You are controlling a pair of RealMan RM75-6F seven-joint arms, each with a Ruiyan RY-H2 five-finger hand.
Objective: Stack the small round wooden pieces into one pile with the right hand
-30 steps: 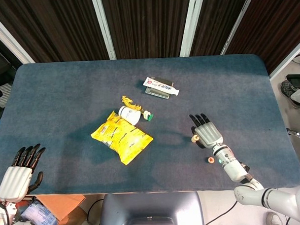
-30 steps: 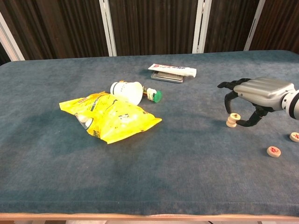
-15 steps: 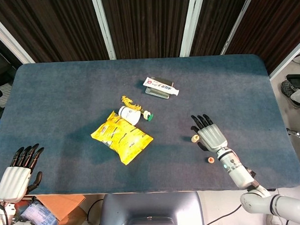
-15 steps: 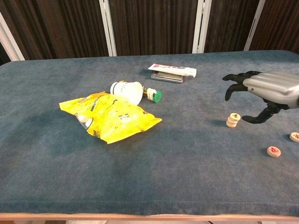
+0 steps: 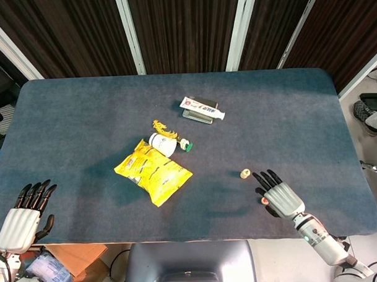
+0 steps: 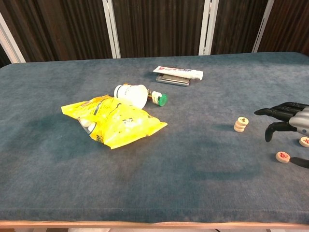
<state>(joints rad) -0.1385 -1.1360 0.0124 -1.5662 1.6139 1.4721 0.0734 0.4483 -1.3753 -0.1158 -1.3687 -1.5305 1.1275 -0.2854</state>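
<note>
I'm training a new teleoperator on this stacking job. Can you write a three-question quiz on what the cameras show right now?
1. True or false: the right hand holds a wooden piece.
2. How many pieces lie loose beside that hand in the chest view?
3. The stack lies on which side of the yellow bag in the chest view: A left, B right?

Key: 1 false, its fingers are spread and hold nothing. 2 two. 3 B.

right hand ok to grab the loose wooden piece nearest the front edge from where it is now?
Probably yes. The right hand is open, holding nothing, and is at table level right beside the loose wooden piece. Nothing lies between them; another piece sits close by, and the small stack is off to the side.
</note>
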